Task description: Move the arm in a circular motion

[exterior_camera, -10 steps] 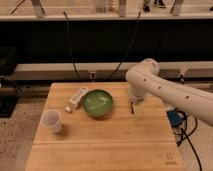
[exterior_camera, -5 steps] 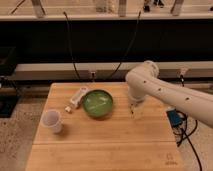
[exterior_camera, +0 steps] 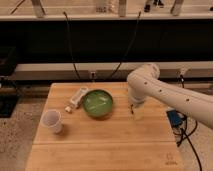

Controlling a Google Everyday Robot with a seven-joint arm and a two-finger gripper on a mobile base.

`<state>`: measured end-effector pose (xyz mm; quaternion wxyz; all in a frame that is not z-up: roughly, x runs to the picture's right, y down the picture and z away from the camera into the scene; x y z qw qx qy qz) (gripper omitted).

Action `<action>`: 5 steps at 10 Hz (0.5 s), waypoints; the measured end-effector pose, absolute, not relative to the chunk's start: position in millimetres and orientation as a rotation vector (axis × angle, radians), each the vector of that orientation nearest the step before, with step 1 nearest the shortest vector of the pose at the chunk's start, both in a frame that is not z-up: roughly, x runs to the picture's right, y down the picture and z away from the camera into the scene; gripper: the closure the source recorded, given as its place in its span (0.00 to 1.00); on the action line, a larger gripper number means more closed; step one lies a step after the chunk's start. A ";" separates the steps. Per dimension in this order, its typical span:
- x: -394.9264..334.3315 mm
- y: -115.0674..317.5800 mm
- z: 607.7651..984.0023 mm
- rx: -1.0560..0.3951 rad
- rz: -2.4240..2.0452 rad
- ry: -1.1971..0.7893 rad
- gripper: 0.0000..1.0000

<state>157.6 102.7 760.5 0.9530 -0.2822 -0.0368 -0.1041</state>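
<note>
The glossy white arm (exterior_camera: 170, 92) reaches in from the right edge over the wooden table (exterior_camera: 105, 137). Its bulbous joint with small dark dots sits at the table's right middle. The gripper (exterior_camera: 133, 111) hangs below that joint, just right of the green bowl (exterior_camera: 97, 103), close above the table top.
A white cup (exterior_camera: 52, 121) stands at the table's left. A small white packet (exterior_camera: 78, 96) and a tiny white piece (exterior_camera: 67, 109) lie left of the bowl. Black cables (exterior_camera: 70, 45) hang behind, and a blue object (exterior_camera: 175, 118) with cables sits at the table's right edge.
The arm's joint and gripper have shifted slightly, staying just right of the bowl. The bowl, cup and packet have not moved.
</note>
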 end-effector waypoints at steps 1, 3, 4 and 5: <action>159.2 102.2 762.9 -0.573 -0.216 -0.078 0.20; 160.1 103.1 765.3 -0.574 -0.219 -0.083 0.20; 160.9 103.9 767.0 -0.577 -0.223 -0.091 0.20; 168.4 101.0 772.3 -0.573 -0.234 -0.094 0.20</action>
